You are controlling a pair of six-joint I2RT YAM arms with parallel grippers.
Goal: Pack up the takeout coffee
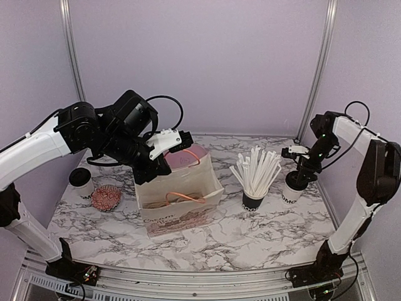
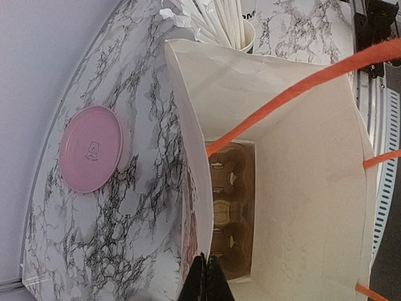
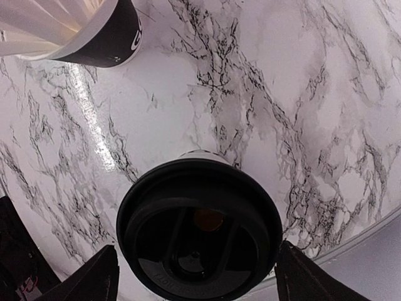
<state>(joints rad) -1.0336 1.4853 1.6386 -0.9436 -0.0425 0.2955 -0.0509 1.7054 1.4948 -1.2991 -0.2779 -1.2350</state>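
Overhead view, dial centred on the marble table (image 1: 250, 241), 6 o'clock toward the arm bases.

- Centre, slightly toward 6: one white paper bag (image 1: 182, 219), upright, mouth open, lettering on its near wall. Two orange handles (image 1: 185, 198) drooped into the mouth. One brown cardboard cup carrier (image 2: 230, 207) lay flat on the bag's floor, with no cups in it.
- 9 o'clock: one red patterned disc (image 1: 105, 197) flat on the table. Just beyond it, at the table's edge, stood the left takeout cup (image 1: 81, 183), white with a black lid, upright, outside the bag.
- 3 o'clock, near the bag: one black cup (image 1: 252, 201), upright, packed with white wrapped straws (image 1: 257, 166) fanning outward. I could not count them.
- Farther out at 3 o'clock: the right takeout cup (image 1: 293, 189), upright with its lid on, also outside the bag. That made two takeout cups in all.
- The right gripper (image 1: 301, 168) hung directly over that cup. In the wrist view its fingers (image 3: 100, 279) were spread wide, one on each side of the black lid (image 3: 200, 248). I could not tell whether they touched it.
- 11 o'clock from the bag's centre: the left gripper (image 2: 204, 281) sat at the bag's far left rim, its fingers pressed together. I could not tell whether paper was pinched between them.
- 12 o'clock, behind the bag: one pink plate (image 2: 93, 148) flat on the table, with a small figure printed at its centre.
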